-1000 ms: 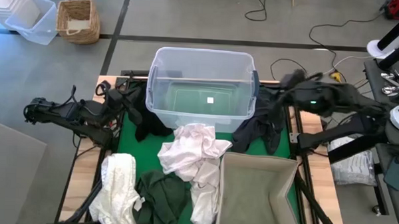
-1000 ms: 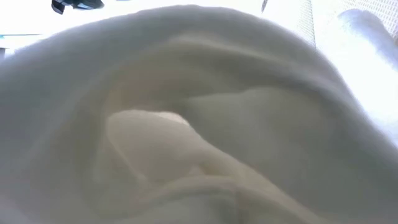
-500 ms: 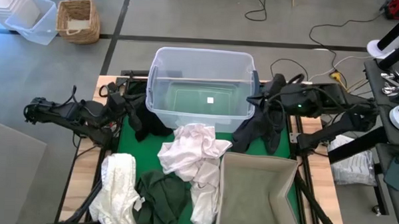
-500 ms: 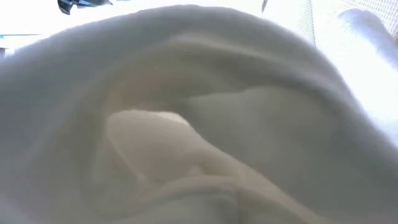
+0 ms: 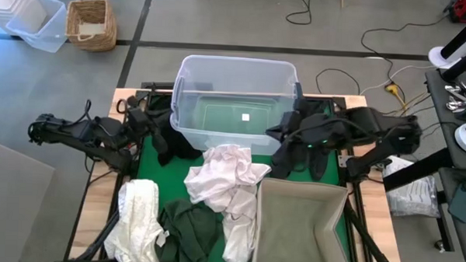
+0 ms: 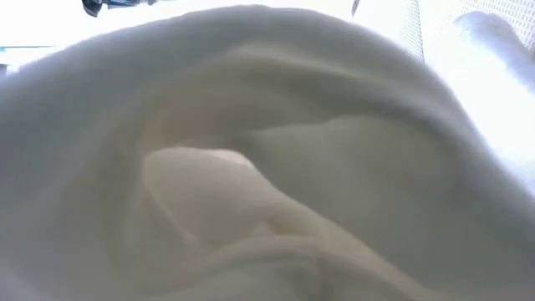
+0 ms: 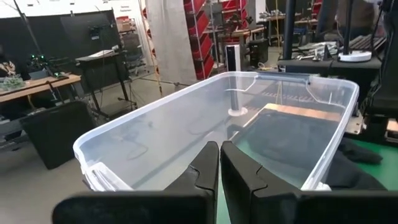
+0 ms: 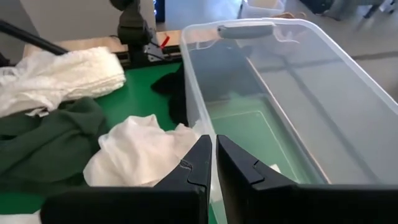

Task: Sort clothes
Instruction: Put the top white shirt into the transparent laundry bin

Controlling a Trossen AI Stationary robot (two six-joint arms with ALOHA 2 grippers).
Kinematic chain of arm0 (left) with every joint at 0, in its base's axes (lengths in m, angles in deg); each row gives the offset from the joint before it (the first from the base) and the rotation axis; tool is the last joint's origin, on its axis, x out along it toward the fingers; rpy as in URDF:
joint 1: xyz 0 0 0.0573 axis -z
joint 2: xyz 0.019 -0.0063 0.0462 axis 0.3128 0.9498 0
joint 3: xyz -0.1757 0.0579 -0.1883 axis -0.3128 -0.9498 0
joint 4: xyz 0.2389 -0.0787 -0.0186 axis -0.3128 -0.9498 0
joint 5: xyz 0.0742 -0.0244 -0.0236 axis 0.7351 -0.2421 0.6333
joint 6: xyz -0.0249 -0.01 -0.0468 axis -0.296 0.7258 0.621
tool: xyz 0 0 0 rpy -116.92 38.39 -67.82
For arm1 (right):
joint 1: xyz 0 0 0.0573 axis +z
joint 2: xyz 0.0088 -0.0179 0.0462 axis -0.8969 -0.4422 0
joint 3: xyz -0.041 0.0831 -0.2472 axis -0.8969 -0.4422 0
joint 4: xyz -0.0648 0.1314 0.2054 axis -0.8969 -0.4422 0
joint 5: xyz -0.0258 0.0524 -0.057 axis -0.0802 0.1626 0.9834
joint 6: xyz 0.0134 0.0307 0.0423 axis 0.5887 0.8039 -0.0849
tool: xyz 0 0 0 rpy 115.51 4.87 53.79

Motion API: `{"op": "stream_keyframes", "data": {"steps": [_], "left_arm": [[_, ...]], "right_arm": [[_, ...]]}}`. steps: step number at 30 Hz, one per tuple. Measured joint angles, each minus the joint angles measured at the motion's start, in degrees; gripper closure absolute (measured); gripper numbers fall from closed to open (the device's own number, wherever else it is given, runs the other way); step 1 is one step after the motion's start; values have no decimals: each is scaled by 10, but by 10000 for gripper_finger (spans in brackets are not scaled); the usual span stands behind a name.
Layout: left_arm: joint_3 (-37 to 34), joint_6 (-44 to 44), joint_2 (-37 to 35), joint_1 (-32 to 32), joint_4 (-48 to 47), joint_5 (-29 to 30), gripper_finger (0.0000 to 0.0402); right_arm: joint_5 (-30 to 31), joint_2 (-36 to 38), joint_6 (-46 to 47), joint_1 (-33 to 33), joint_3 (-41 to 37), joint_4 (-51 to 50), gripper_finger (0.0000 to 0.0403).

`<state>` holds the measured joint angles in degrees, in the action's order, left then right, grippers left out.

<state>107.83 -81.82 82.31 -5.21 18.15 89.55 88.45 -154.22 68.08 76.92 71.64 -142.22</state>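
Sorting has barely begun, by the look of the high view: the clear tub (image 5: 236, 100) stands empty at the back of the counter (image 5: 145, 163) and the beige fabric box (image 5: 300, 225) at the front corner holds nothing visible, while every garment lies outside both. A white garment (image 5: 225, 177) is heaped in the middle, a cream one (image 5: 139, 213) and a dark green one (image 5: 189, 229) lie at the front, and black pieces (image 5: 302, 153) flank the tub. The right gripper (image 5: 278, 132) hovers at the tub's right side above the black cloth; the left gripper (image 5: 144, 120) waits by the tub's left wall.

Pale fabric (image 6: 267, 167) nearly fills the low view, hiding most else.

From the left wrist, the fingers (image 7: 208, 168) sit pressed together, empty, facing the tub's bare interior.

From the right wrist, the fingers (image 8: 202, 162) are likewise together and hold nothing, with white and green clothes loose beside the tub.
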Motion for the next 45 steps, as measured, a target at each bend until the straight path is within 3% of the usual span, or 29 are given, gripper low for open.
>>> {"op": "stream_keyframes", "data": {"steps": [10, 20, 45], "left_arm": [[0, 4, 3, 0, 8, 0, 401], [0, 6, 11, 2, 20, -33, 401], [0, -16, 14, 3, 33, -45, 401]], "right_arm": [[-3, -101, -3, 10, 83, -24, 385], [-106, -160, -8, 15, 94, -40, 385], [-118, -328, -123, 22, 93, -62, 385]]}}
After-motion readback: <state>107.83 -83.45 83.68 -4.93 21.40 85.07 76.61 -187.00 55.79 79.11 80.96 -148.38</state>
